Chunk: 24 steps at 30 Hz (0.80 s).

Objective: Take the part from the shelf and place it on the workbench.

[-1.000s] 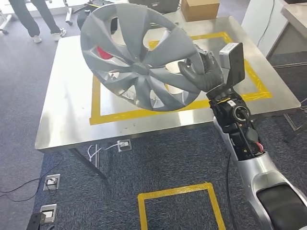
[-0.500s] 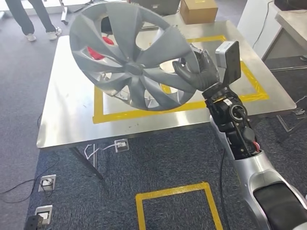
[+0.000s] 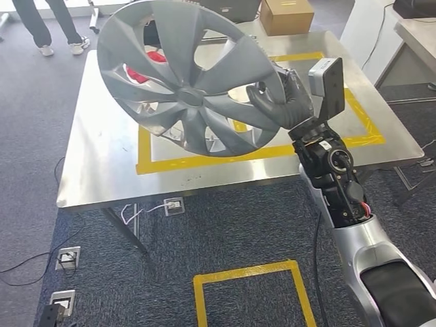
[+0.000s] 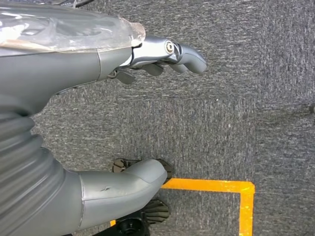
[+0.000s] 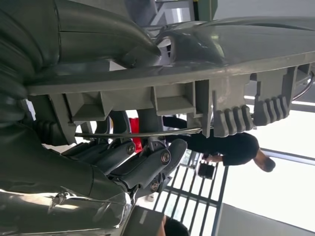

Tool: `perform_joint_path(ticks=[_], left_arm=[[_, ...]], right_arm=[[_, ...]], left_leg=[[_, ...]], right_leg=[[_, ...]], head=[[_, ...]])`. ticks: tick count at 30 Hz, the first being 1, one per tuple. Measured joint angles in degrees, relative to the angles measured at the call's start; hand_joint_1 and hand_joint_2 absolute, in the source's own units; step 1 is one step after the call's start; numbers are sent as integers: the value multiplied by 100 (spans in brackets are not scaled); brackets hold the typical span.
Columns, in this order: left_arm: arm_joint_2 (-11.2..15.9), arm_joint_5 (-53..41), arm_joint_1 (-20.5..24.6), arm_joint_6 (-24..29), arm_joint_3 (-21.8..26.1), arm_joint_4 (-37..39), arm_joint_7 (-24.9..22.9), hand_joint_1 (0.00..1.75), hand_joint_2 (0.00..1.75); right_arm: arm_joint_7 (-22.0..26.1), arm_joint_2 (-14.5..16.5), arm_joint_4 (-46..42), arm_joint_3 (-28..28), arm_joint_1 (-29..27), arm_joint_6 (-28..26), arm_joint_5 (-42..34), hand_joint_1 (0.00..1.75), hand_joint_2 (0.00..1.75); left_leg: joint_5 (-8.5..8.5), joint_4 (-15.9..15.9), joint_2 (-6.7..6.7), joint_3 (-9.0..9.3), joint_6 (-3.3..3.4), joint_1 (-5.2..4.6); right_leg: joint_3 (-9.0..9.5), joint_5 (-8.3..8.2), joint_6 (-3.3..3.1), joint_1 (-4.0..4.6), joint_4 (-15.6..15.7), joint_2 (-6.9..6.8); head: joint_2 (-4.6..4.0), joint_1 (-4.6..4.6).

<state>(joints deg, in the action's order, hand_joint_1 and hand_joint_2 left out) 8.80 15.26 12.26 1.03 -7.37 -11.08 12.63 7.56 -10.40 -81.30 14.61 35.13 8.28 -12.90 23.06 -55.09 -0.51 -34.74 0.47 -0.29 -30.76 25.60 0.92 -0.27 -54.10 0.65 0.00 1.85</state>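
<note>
A large grey wheel cover (image 3: 190, 78) with curved spokes hangs tilted above the steel workbench (image 3: 97, 160), over the yellow taped rectangle (image 3: 206, 161). My right hand (image 3: 281, 101) grips its rim on the right side, thumb on top. Seen from the right wrist, the cover's ribbed underside (image 5: 193, 93) lies across the fingers (image 5: 148, 167) curled beneath it. My left hand (image 4: 122, 113) hangs over the grey carpet with its fingers apart and nothing in it.
A cardboard box (image 3: 286, 15) stands at the bench's far edge and something red (image 3: 137, 73) shows through the cover's spokes. A person's legs (image 3: 49, 24) stand beyond the far left corner. A yellow taped square (image 3: 252, 293) marks the carpet near me, with floor sockets (image 3: 68, 257) at left.
The view has shifted slightly. The cover, still held in my right hand, has crept a little further over the bench and leftward since a second ago.
</note>
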Motion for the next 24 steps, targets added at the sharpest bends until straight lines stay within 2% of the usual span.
perform_joint_path(ticks=[14,16,18,19,20,22,23,24], left_arm=[[-21,-26,1,-2,-2,0,0,0,175],[-21,-28,2,-2,-2,0,0,0,175],[-24,-30,2,-2,-2,0,2,0,175],[-27,-31,4,-3,-2,0,3,0,175],[-30,-31,5,-3,-2,0,4,0,175],[-36,-31,5,-5,-3,0,4,0,175],[-39,-31,3,-6,-4,0,4,0,175],[-44,-31,-1,-7,-4,0,4,0,175]], right_arm=[[-5,0,1,-18,-1,1,0,175,175],[-5,0,-1,-25,-4,0,-1,175,175],[-4,-1,-11,-41,-13,0,-1,175,175],[-4,-2,-16,-52,-16,0,-1,175,175],[-3,-2,-24,-62,-19,-1,-3,175,175],[-1,-2,-30,-73,-30,-2,-7,175,175],[-4,-2,-32,-76,-45,-2,-8,175,175],[-15,-2,-32,-80,-66,-2,-5,175,175]], left_leg=[[3,-1,4,1,2,25],[7,15,6,14,44,6],[-26,134,28,101,100,41],[-45,201,45,156,114,66],[-57,251,61,205,123,89],[-46,266,84,246,126,88],[-34,262,91,258,117,96],[-16,253,95,274,96,111]], right_leg=[[-2,0,6,8,5,0],[16,-12,38,0,46,4],[16,28,78,4,27,4],[-53,125,90,11,-132,1],[-187,275,102,10,-426,-4],[-602,608,137,-15,-1261,-11],[-779,682,158,-37,-1580,-14],[-867,637,184,-63,-1691,-17]], head=[[0,-10],[0,-17],[0,-16],[0,-1],[0,23],[0,63],[0,71],[0,74]])
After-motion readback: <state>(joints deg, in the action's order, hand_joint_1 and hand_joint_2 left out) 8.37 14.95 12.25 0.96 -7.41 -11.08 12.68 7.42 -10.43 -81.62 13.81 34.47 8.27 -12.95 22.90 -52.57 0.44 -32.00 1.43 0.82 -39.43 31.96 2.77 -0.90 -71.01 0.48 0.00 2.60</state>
